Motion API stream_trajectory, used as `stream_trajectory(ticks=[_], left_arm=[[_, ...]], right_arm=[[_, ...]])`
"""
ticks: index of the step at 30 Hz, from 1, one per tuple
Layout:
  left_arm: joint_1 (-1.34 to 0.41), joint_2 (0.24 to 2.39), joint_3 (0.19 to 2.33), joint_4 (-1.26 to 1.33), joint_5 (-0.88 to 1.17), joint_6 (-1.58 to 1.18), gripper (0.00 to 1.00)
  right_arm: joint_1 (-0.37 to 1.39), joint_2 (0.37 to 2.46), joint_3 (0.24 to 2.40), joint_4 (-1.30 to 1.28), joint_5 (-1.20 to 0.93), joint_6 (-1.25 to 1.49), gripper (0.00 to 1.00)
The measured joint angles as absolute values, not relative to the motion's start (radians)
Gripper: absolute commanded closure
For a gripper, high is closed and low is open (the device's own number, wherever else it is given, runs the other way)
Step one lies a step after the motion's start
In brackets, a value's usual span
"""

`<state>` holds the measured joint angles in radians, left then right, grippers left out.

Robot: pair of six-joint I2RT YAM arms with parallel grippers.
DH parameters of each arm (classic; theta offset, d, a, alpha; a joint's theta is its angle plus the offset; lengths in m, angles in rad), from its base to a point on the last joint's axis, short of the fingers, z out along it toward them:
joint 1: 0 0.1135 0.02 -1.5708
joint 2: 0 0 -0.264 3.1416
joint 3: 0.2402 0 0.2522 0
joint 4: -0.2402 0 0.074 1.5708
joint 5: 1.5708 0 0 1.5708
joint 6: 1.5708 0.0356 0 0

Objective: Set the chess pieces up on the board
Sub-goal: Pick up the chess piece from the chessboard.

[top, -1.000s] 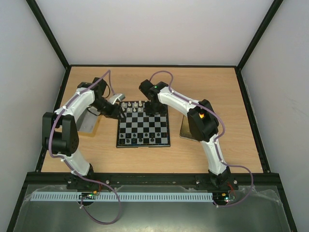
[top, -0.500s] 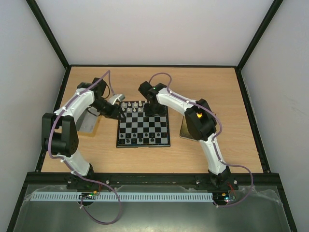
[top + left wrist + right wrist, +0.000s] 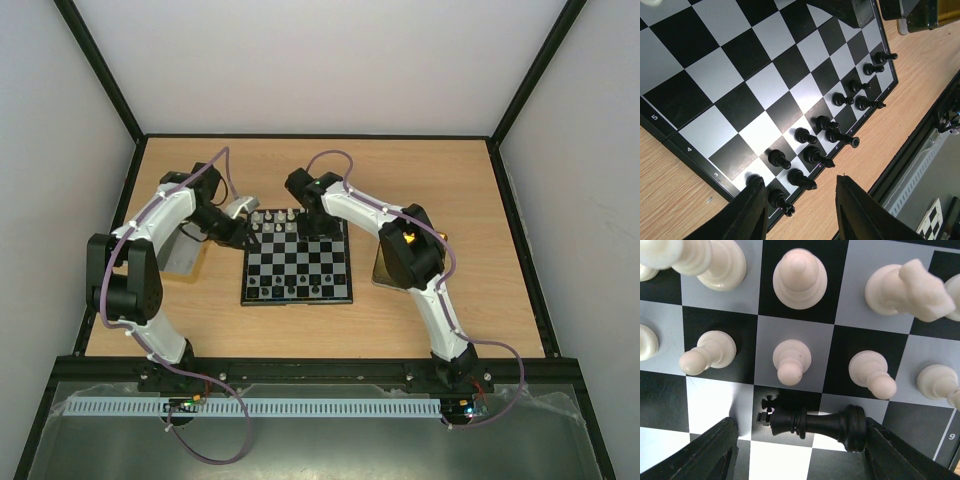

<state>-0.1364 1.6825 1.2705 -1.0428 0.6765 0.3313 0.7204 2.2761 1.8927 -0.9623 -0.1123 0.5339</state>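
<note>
Right arm's elbow has drifted a little to the left and its wrist has barely moved over the far part of the board [image 3: 296,301], while the left arm has kept its pose. The right gripper [image 3: 801,439] hangs low over the white side, jaws spread wide, and a black king [image 3: 810,424] lies on its side between them. Its base touches 1 finger, but a gap shows at its cross end, so it looks released rather than clamped. That king sits just in front of the white pawns [image 3: 791,360], with the taller white pieces [image 3: 799,277] ranked behind them in 1 row. It belongs at the opposite edge, so my guess is that the wide stance is meant to frame it for a pickup.

The left gripper [image 3: 800,184] waits beside the board's left edge, jaws part open and grasping nothing, likely held clear so the 2 arms do not meet. Its camera looks along the squares to the black pieces [image 3: 815,156], gathered in 2 loose rows at the near edge. Those, and the stray king, look like the work left
</note>
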Motion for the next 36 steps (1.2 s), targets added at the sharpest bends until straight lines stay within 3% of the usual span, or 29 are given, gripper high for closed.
stream_trajectory(ticks=[15, 25, 36], left_arm=[[-0.136, 1.682, 1.271, -1.063, 0.696, 0.349, 0.61], [-0.136, 1.683, 1.271, -1.065, 0.701, 0.352, 0.61], [-0.136, 1.686, 1.271, -1.064, 0.708, 0.352, 0.61]], right_arm=[[0.704, 2.276, 1.893, -0.957, -0.110, 0.523, 0.38], [0.699, 2.276, 1.889, -0.937, -0.111, 0.519, 0.52], [0.699, 2.276, 1.884, -0.930, -0.114, 0.516, 0.59]])
